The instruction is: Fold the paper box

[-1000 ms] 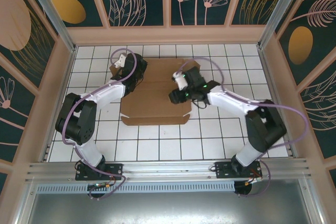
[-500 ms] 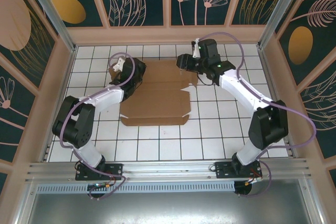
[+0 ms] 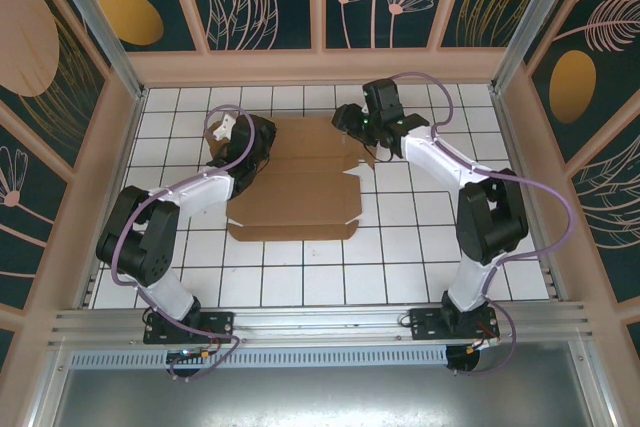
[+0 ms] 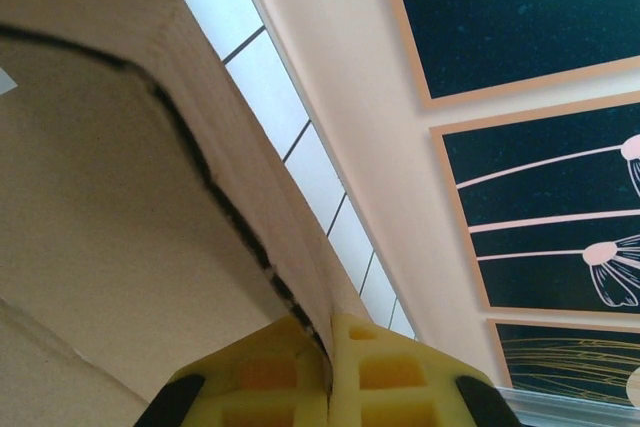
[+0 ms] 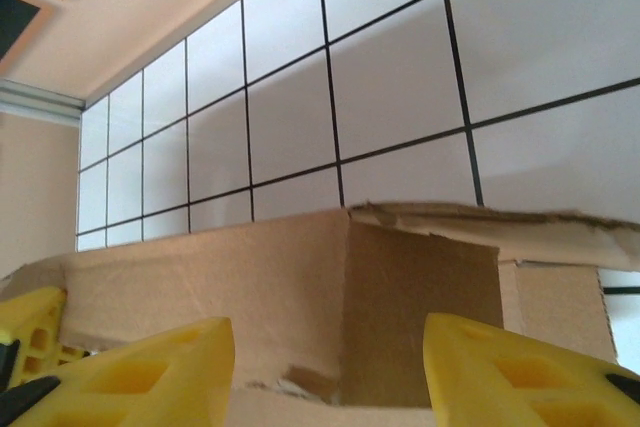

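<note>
- Plain brown die-cut cardboard paper box [image 3: 300,192]: one, lying mid-way on the white tiled table [image 3: 400,247].
- Left gripper [image 4: 328,332]: clamped on the box's far-left edge.
- Right gripper [image 5: 328,342]: second of two; jaws apart, just swung from the box's middle to its far-right flap, probably folded next.

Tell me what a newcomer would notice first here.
A brown paper box sheet lies mid-table on white tiles, both arms reaching over its far edge. The left arm has its jaws pinched shut on the far left edge, cardboard squeezed between yellow fingers. The right arm holds its jaws open before a raised flap at the far right corner.
</note>
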